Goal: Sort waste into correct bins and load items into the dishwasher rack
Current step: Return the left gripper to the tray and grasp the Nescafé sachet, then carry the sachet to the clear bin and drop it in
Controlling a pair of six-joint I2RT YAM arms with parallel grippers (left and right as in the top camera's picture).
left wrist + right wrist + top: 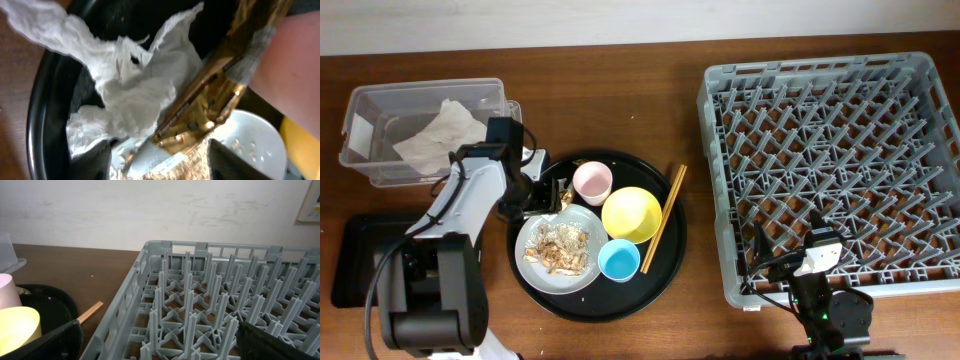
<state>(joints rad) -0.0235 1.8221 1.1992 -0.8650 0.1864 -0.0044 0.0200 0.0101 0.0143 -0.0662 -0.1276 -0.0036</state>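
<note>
My left gripper (pixel 535 197) is open over the left side of the round black tray. In the left wrist view its fingers (pixel 160 167) straddle the end of the brown snack wrapper (pixel 210 95), which lies beside a crumpled white napkin (pixel 130 90). Another napkin (pixel 440 135) lies in the clear box (pixel 365 105). The plate (pixel 532 268) holds food scraps (pixel 560 245). The pink cup (pixel 592 181), yellow bowl (pixel 631 214), blue cup (pixel 619 260) and chopsticks (pixel 665 215) sit on the tray. My right gripper (pixel 790 240) (pixel 160 345) is open and empty over the rack's (pixel 830 150) front left corner.
The round black tray (pixel 665 270) stands between the bins and the rack. The shallow black tray (pixel 355 260) lies at the front left, partly under my left arm's base. The right wrist view shows the rack's pegs (pixel 210 305) and the chopsticks' tip (pixel 90 311).
</note>
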